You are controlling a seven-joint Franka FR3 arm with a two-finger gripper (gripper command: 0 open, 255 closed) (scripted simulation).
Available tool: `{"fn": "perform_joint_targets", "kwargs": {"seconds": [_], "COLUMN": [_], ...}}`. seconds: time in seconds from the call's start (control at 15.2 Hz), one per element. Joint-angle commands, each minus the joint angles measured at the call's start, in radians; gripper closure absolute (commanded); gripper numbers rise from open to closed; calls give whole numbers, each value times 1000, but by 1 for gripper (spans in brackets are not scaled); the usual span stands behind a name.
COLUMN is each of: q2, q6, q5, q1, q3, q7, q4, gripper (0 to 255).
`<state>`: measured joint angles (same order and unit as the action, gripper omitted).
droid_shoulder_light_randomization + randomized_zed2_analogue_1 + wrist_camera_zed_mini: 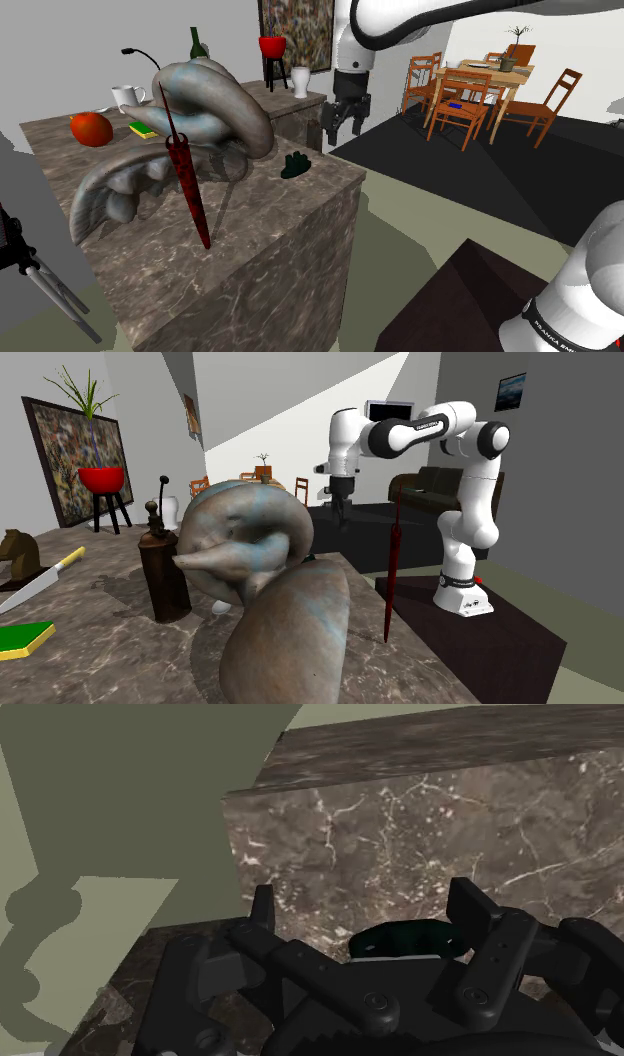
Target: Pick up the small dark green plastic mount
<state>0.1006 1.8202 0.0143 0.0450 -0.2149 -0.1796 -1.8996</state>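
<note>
Hovering | claw (342, 129) fingers apart, empty | dark green mount (295, 165) on counter (260, 250), below claw, untouched

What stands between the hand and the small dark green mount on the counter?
Nothing visible does. The open hand hangs above the mount, toward the shoulder view's right, with free air between them. The grey sculpture and the red umbrella stand to the shoulder view's left of the mount.

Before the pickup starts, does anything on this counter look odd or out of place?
The closed red umbrella stands on its tip on the counter, tilted, beside a huge grey sculpture; what props it up is unclear. The green mount sits normally near the edge.
</note>
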Motion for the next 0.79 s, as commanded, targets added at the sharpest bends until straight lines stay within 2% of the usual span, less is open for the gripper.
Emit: {"fn": "perform_joint_targets", "kwargs": {"seconds": [0.0, 0.53, 0.73], "q2": [-81, -428, -431], "q6": [8, -55, -28], "q5": [-16, -101, -101], "q1": [8, 76, 77], "q3": [-15, -46, -44], "q7": [-32, -146, -147], "q4": [68, 450, 426], "gripper": [0, 0, 0]}}
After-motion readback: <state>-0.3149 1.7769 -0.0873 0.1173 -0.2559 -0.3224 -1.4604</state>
